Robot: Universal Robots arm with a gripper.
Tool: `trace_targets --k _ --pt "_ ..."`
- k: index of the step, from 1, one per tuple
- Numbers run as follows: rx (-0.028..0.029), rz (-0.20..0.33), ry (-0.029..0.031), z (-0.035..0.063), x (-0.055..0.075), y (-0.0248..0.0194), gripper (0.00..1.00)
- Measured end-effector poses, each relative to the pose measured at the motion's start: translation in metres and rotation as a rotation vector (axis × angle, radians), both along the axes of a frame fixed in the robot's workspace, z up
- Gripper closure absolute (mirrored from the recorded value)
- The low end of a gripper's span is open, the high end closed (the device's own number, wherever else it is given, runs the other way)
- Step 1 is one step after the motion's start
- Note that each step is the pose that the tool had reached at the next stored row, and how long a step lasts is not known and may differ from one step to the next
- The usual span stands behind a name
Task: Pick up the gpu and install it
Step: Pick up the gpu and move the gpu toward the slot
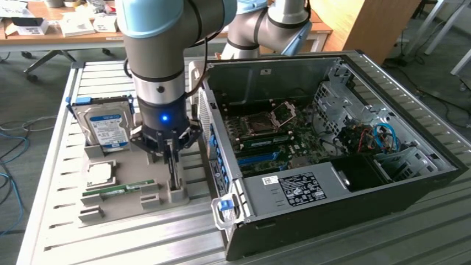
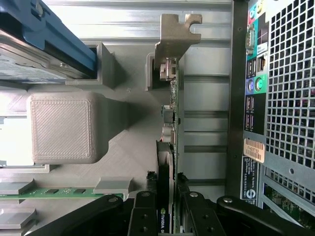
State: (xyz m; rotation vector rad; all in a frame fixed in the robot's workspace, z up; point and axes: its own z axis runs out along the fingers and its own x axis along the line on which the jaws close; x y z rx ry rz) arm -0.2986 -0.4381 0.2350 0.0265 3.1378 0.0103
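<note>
Between my gripper's (image 2: 166, 219) fingers (image 2: 143, 211) stands the gpu (image 2: 173, 123), on edge in the grey holder tray (image 2: 123, 147), its metal bracket (image 2: 174, 37) at the end far from the tool. The fingers look pressed against the card's two faces, so I judge the pick-up grip made and the card not yet raised. Any lift calls for a straight upward pull, without twisting in the slot posts. My arm (image 1: 158, 61) hangs vertical, wrist pointing straight down, with the open computer case (image 1: 309, 232) just beside the tool.
</note>
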Motion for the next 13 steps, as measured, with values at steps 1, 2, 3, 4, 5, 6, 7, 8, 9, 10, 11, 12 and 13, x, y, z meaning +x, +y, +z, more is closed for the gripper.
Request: trace_targets --k 1,2,3,4,5,6,7,8,9,10,11,12,13 --pt "-0.0001 0.0 0.0001 0.0011 0.0 0.0 0.74" --pt "-0.0001 0.0 0.0001 0.0022 0.0 0.0 0.74" --pt "0.0 0.0 0.0 0.0035 0.0 0.0 0.74" --pt "-0.0001 0.0 0.0001 0.0048 0.0 0.0 0.74" --pt "-0.0001 0.0 0.0001 0.0061 0.0 0.0 0.74" --pt "-0.0001 0.0 0.0 0.0074 0.0 0.0 0.74" --pt "0.0 0.0 0.0 0.0088 0.0 0.0 0.74" --pt "-0.0001 0.0 0.0 0.0102 0.0 0.0 0.74" --pt "0.0 0.0 0.0 0.0117 0.0 0.0 0.74" --pt "0.0 0.0 0.0 0.0131 0.0 0.0 0.74" --pt "-0.0001 0.0 0.0001 0.0148 0.0 0.0 0.74" --pt "-0.0001 0.0 0.0 0.0165 0.0 0.0 0.74" --pt "-0.0001 0.0 0.0 0.0183 0.0 0.0 0.74"
